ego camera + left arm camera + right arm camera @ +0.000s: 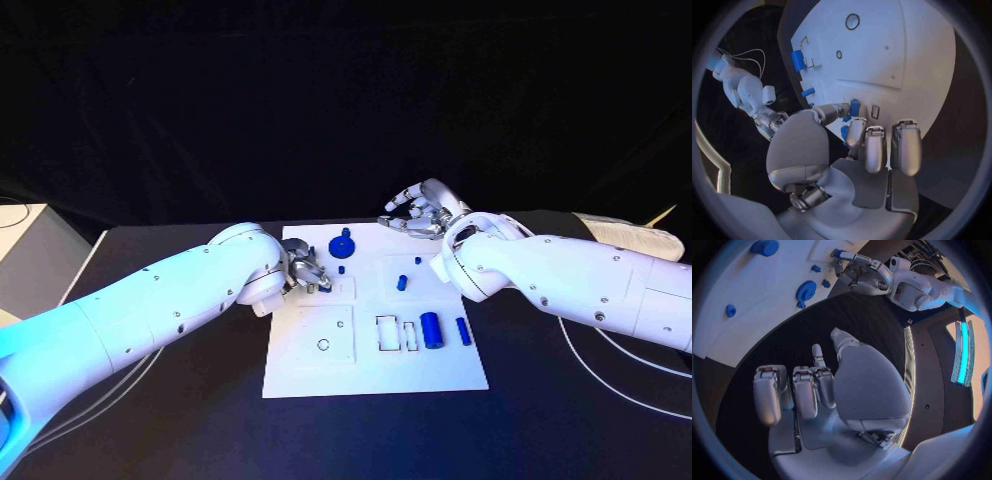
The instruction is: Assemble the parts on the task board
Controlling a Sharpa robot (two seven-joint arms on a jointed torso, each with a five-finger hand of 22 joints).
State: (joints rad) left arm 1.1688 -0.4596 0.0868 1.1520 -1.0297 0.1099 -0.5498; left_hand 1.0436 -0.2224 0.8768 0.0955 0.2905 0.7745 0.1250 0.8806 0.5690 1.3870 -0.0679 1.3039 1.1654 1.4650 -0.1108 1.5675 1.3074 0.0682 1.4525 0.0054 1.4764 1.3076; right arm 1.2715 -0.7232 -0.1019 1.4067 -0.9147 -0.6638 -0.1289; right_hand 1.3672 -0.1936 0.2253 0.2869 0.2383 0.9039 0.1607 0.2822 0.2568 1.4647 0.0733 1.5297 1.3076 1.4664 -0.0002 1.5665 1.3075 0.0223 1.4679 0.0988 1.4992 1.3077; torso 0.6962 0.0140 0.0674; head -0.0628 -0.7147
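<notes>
The white task board (pixel 433 365) lies in the middle of the black table. My left hand (pixel 306 272) hovers over the board's left edge and pinches a small blue part (pixel 854 107) between thumb and fingers. The right wrist view shows that left hand (pixel 861 275) with the blue part (pixel 837 253) at its tip. A blue disc-shaped part (pixel 342 243) sits near the board's far edge. A blue cylinder (pixel 430 324) and a slimmer blue pin (pixel 463 331) lie at the board's right. My right hand (pixel 423 212) hangs past the far right corner, fingers apart, holding nothing.
Two small blue pieces (pixel 404 281) (pixel 418 261) stand mid-board on the right, and rectangular slots (pixel 392 333) and a small round hole (pixel 325 346) mark the near half. White cables (pixel 606 370) trail over the table at right. A pale box (pixel 29 255) stands at far left.
</notes>
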